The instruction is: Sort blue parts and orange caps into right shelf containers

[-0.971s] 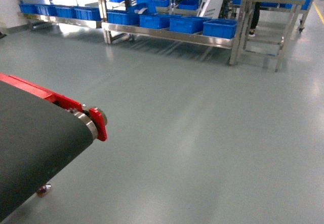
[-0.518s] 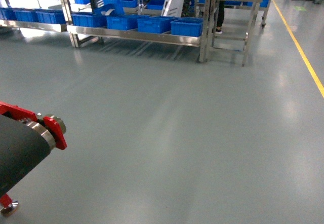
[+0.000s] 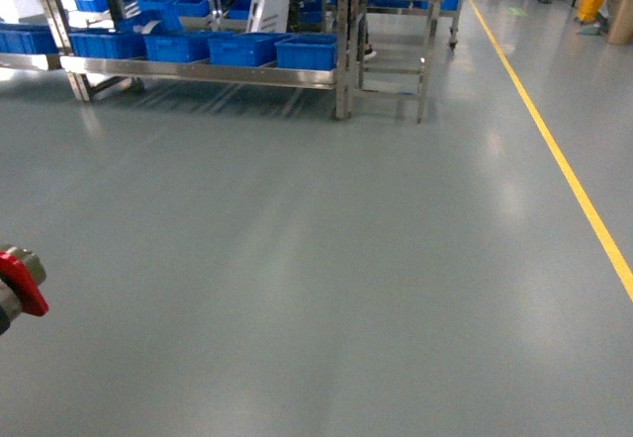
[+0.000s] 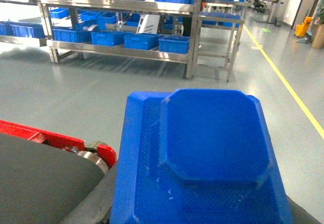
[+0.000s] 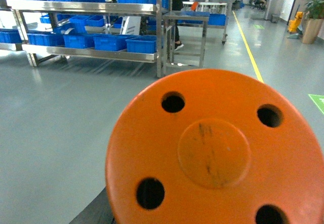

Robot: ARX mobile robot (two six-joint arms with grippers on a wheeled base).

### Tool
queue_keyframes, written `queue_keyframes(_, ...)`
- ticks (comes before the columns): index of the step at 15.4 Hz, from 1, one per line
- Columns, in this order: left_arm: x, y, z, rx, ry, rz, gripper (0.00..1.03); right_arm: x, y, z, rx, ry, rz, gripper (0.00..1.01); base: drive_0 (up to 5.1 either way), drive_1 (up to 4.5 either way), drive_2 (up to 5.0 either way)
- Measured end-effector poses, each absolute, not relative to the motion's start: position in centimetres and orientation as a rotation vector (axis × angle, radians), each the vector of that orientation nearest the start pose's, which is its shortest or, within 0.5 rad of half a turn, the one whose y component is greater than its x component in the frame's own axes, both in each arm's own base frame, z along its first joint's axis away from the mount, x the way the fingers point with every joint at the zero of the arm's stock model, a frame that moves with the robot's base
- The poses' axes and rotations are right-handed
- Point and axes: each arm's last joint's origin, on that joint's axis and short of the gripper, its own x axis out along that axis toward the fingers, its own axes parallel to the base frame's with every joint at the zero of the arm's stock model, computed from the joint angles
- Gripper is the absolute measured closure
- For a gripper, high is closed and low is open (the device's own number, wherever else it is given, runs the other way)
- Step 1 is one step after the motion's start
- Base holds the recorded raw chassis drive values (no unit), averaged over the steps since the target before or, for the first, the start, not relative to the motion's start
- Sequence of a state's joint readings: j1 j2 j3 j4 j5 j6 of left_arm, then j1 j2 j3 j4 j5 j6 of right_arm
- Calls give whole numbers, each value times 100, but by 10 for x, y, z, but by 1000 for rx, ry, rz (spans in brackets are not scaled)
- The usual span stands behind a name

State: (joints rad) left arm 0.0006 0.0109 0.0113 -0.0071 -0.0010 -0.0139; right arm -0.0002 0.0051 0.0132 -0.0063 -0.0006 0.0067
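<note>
A blue part point(image 4: 202, 158) fills the lower half of the left wrist view, its raised eight-sided top facing the camera. An orange cap point(image 5: 215, 150) fills most of the right wrist view the same way — a round face with 4 small holes and a shallow central disc. Each pincer is most likely clamped on its piece.

Behind the blue part, at lower left, lies a dark conveyor belt point(image 4: 35, 183) with a red end bracket point(image 4: 104, 153). Across the grey floor point(image 3: 297, 259) stands a steel shelf rack point(image 3: 198, 71) carrying a row of blue bins point(image 3: 242, 49). A yellow floor line point(image 3: 559, 160) runs along the right — well apart from the rack.
</note>
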Motion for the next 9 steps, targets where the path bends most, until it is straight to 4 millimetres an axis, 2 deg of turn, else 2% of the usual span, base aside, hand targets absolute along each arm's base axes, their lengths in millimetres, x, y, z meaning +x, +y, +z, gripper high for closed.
queue_keyframes(9,98,0,166,-14,7,1,60,97,0,167,7,-2,1,55,-159,-159,-159)
